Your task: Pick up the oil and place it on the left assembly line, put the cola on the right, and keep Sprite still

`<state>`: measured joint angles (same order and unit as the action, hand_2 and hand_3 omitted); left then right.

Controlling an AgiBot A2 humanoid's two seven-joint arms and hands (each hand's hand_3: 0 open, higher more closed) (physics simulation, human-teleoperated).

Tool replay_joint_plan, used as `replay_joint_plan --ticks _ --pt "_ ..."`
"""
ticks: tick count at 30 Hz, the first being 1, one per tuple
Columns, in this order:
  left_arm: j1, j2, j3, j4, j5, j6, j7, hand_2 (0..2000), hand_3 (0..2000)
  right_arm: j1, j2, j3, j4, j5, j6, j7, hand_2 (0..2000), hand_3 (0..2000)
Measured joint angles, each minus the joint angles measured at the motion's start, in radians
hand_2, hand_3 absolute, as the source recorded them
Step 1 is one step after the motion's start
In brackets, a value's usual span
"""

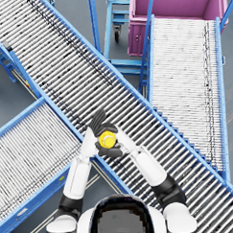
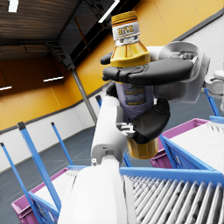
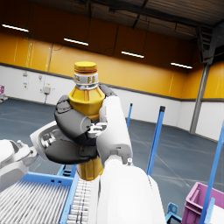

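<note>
Well, I held the oil bottle [image 1: 107, 139] upright in both hands, lifted over the near edge of the middle assembly line [image 1: 78, 67]. The fingers of my right hand [image 3: 72, 119] were closed around its shoulder, just under the yellow cap. My left hand [image 2: 151, 120] gripped lower down, its fingers wrapped across the label, so the two hands sat one above the other on the same bottle. From the head view, the cap pointed up at me between my wrists. The left assembly line [image 1: 29, 156] lay just beside my left arm. The right assembly line [image 1: 184, 77] ran well apart on the far right, with a pink bin [image 1: 180, 5] at its far end.
</note>
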<state>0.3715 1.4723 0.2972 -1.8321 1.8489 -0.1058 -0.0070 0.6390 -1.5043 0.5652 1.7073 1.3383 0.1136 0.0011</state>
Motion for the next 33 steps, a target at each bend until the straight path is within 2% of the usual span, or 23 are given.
replay_joint_plan --ticks 1,2,3,5,7,10,12,13,16,20,29,30,31,33 --pt "-0.003 -0.003 -0.003 -0.002 0.000 -0.018 -0.001 2000 1307 0.000 0.004 -0.004 0.001 0.001 0.025 0.000 2000 2000" --pt "-0.004 -0.005 -0.004 -0.004 0.000 -0.020 -0.001 2000 1633 0.000 0.007 -0.005 0.002 0.001 0.037 0.000 639 1673" --pt "-0.006 -0.007 -0.006 -0.008 0.000 -0.035 0.000 2000 1960 0.001 0.007 -0.005 0.001 0.002 0.042 -0.001 0 1347" --pt "-0.009 -0.006 -0.002 -0.010 0.000 -0.005 0.000 2000 2000 0.000 0.002 0.002 0.007 0.000 -0.016 -0.002 0 693" --pt "-0.010 -0.003 -0.002 -0.011 0.001 0.022 -0.001 2000 2000 0.001 -0.006 0.000 0.009 -0.002 -0.046 -0.002 0 40" --pt "-0.015 -0.001 -0.023 -0.022 0.001 0.033 0.001 2000 2000 0.001 -0.017 -0.024 0.014 -0.003 -0.063 -0.003 0 0" --pt "-0.024 -0.002 -0.075 -0.035 0.002 0.034 0.004 2000 2000 0.001 -0.025 -0.059 0.018 -0.003 -0.047 -0.001 0 0" --pt "-0.032 -0.003 -0.111 -0.038 0.002 0.032 0.005 2000 2000 0.001 -0.028 -0.081 0.020 -0.003 -0.033 0.000 0 0" --pt "-0.067 -0.003 -0.251 -0.031 0.002 0.022 0.011 2000 2000 -0.009 -0.029 -0.140 0.038 -0.003 -0.079 -0.001 0 0" --pt "-0.104 0.005 -0.415 -0.005 0.001 0.015 0.014 2000 2000 -0.026 -0.028 -0.185 0.053 -0.004 -0.104 -0.001 0 0" --pt "-0.198 0.050 -0.694 0.114 0.001 0.042 0.011 2000 2000 -0.047 -0.036 -0.210 0.053 -0.004 -0.113 -0.001 0 0" --pt "-0.203 0.051 -0.715 0.126 0.001 0.043 0.011 639 1673 -0.047 -0.038 -0.213 0.052 -0.004 -0.113 -0.001 0 0" --pt "-0.205 0.051 -0.735 0.135 0.001 0.058 0.010 0 1347 -0.046 -0.041 -0.218 0.050 -0.004 -0.113 -0.001 0 0" --pt "-0.211 0.053 -0.774 0.148 0.001 0.075 0.009 0 693 -0.045 -0.046 -0.223 0.048 -0.004 -0.113 -0.001 0 0"
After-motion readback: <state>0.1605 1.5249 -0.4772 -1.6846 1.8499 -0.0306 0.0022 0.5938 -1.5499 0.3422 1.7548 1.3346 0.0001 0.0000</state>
